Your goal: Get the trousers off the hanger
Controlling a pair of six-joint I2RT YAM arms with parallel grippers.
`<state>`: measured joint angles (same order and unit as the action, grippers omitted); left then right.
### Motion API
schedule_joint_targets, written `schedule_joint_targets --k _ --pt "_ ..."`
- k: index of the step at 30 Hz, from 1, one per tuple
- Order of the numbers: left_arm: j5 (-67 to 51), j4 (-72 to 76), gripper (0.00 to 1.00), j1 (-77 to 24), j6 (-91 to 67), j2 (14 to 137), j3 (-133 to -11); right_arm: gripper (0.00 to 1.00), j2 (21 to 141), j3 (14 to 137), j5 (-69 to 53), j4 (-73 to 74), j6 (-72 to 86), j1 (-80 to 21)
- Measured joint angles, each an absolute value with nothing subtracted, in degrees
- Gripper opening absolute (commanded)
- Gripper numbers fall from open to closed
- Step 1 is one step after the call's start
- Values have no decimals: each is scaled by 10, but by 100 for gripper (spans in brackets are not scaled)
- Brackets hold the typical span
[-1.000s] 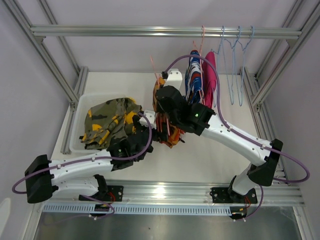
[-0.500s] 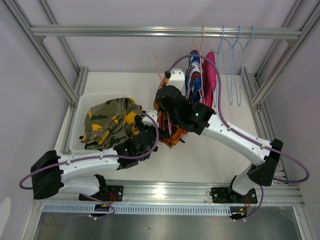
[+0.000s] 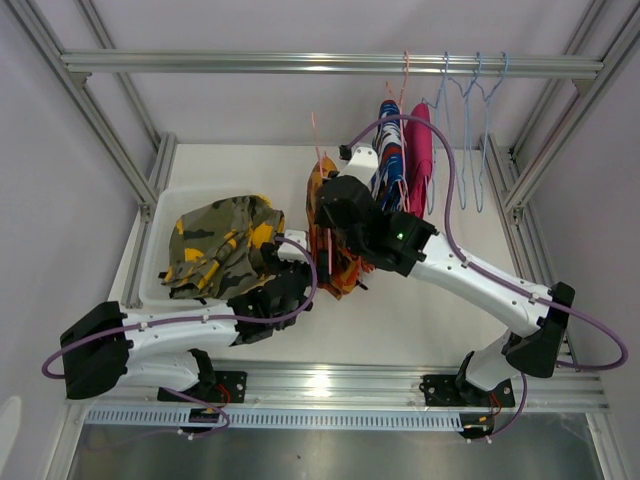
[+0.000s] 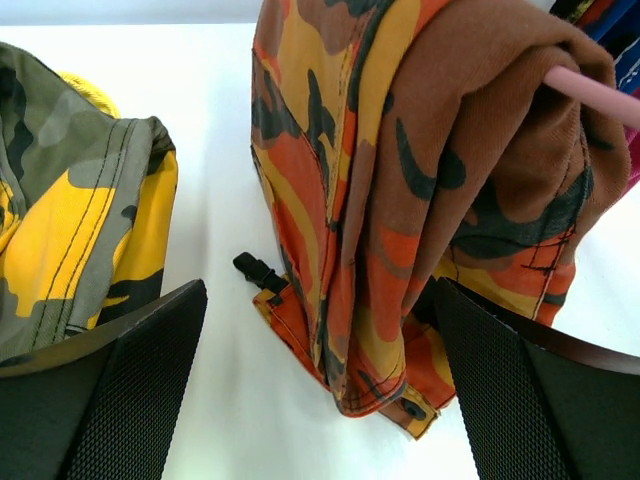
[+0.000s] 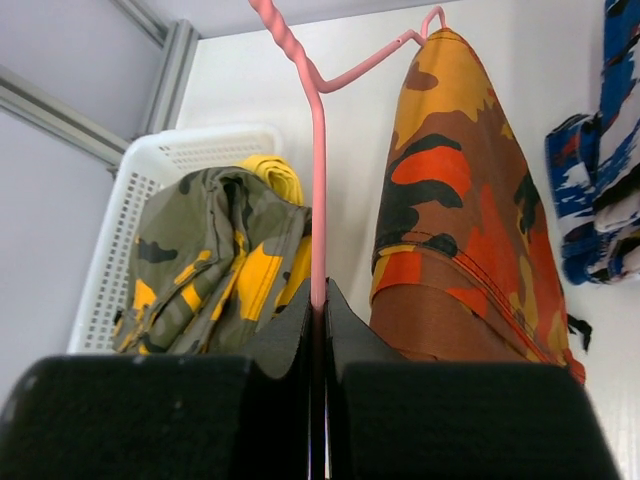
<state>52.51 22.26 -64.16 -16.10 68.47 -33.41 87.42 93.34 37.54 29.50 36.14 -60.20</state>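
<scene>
Right wrist view: the right gripper (image 5: 320,300) is clamped tight on the stem of the pink hanger (image 5: 318,180); the orange patterned trousers (image 5: 450,200) drape over its arm; the camouflage trousers (image 5: 200,260) lie over the yellow trousers (image 5: 275,175) in a white basket (image 5: 170,150).

Left wrist view: the left gripper (image 4: 318,300) has its fingers wide apart and holds nothing; the orange trousers' hem hangs between them over the desk (image 4: 200,100).

Top view: the blue-red-white trousers (image 3: 388,150) and magenta trousers (image 3: 420,150) hang from the rail (image 3: 250,63).
</scene>
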Motion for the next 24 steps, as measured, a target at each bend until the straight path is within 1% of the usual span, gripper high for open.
schedule_joint_targets --k 12,19,21,22,23,24 --pt "552 283 99 -642 -149 687 -333 0 840 893 333 274 412 -597" --pt "553 325 99 -639 -122 726 -354 0 812 864 319 270 426 -597" --pt "551 336 93 -638 -117 737 -359 0 802 856 316 270 430 -596" --pt "550 341 88 -637 -116 740 -360 0 797 853 315 269 432 -596" --pt "548 345 77 -636 -115 743 -360 0 794 849 314 269 435 -596" --pt "547 349 72 -635 -114 745 -360 0 790 845 312 268 437 -596"
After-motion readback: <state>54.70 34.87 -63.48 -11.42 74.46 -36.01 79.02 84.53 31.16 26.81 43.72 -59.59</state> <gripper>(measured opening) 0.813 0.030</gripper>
